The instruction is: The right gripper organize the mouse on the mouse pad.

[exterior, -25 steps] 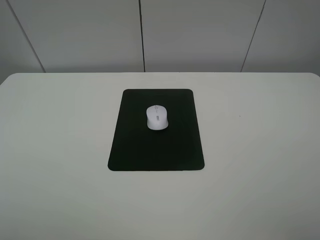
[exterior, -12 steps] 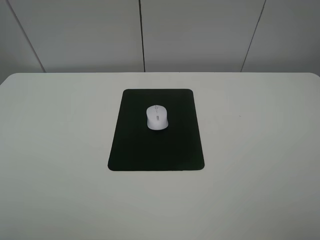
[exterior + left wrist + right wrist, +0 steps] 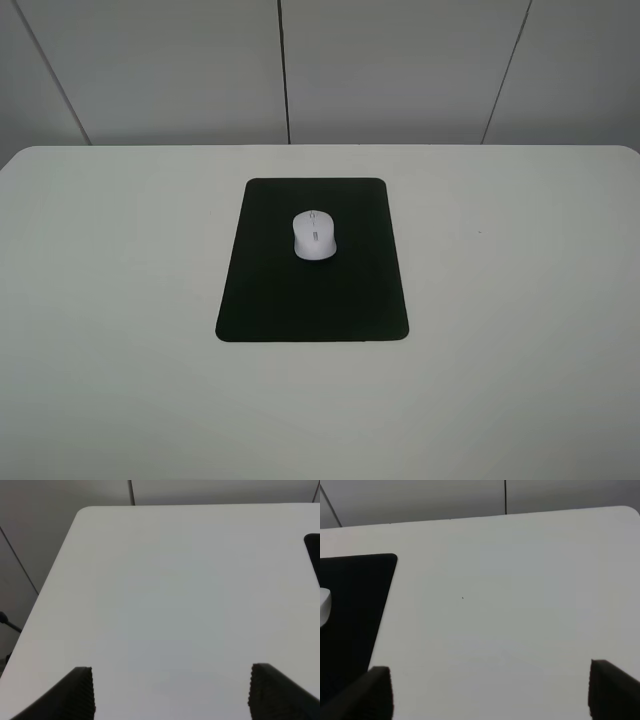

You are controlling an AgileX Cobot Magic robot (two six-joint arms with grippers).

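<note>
A small white mouse (image 3: 314, 235) with a grey wheel strip rests on the far half of the black mouse pad (image 3: 312, 300), near the middle of the white table. In the right wrist view the pad (image 3: 350, 610) and an edge of the mouse (image 3: 324, 606) show off to one side. My right gripper (image 3: 487, 690) is open and empty, its two dark fingers spread wide over bare table, apart from the pad. My left gripper (image 3: 170, 692) is open and empty over bare table; a corner of the pad (image 3: 314, 555) shows at the frame edge. Neither gripper shows in the exterior high view.
The white table (image 3: 520, 300) has rounded corners. Grey wall panels (image 3: 400, 70) stand behind its far edge. In the left wrist view the table's side edge (image 3: 55, 570) drops off to the floor.
</note>
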